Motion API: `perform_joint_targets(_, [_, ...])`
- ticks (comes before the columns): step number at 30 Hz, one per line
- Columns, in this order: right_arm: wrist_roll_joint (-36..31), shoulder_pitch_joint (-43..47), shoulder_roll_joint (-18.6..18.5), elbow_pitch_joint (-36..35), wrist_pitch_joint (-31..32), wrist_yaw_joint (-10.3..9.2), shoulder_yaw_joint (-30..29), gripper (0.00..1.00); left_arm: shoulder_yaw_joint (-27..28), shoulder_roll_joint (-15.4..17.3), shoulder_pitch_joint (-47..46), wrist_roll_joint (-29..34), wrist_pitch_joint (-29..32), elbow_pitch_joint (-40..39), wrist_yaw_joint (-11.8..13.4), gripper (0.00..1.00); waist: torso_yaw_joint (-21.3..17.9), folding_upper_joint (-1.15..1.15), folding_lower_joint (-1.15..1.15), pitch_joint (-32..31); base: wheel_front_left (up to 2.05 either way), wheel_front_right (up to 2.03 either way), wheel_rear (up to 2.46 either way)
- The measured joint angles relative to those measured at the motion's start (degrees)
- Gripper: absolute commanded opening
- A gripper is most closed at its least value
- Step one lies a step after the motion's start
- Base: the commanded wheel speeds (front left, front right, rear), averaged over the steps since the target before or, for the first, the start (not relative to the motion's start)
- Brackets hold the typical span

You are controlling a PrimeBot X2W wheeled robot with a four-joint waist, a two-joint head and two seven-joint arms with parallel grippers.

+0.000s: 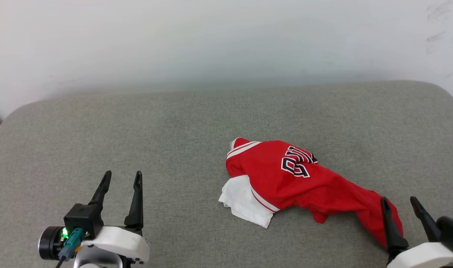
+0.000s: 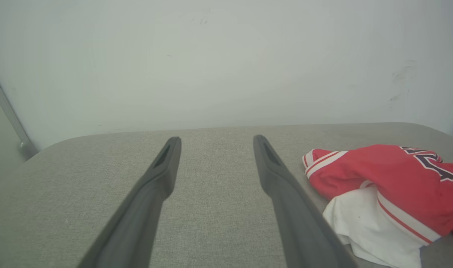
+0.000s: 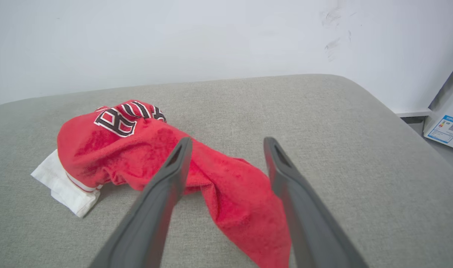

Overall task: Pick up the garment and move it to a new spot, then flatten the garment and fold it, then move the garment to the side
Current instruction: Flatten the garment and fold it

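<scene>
The shirt (image 1: 271,182) is seen crumpled on the grey cushion (image 1: 137,123), right of the middle, with a white sleeve (image 1: 245,201) showing at its left side. The black, white-edged print (image 1: 295,163) is bunched in folds, and no word can be read. The right gripper (image 1: 397,201) is spread open, with the shirt's red tail lying on the cushion below it. The left gripper (image 1: 123,174) is open over bare cushion, well apart from the shirt. A blue-and-white sticker (image 3: 445,128) is seen beside the cushion, its text too small to read.
</scene>
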Motion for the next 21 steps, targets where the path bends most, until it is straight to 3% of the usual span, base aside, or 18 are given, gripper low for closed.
perform_joint_targets(9, [-1.6,0.8,0.5,-8.6,2.4,0.0,4.1,1.0,-1.8,1.7,-0.6,0.8,5.4,-1.2,0.1,1.0,-1.2,0.0,0.0,-0.7,0.0,0.0,0.0])
perform_joint_targets(21, [-1.3,-2.4,0.6,-13.2,3.9,0.0,9.2,1.0,-13.5,0.5,-12.8,0.9,24.5,1.9,-9.0,1.0,-3.2,0.0,0.0,5.9,0.0,0.0,0.0])
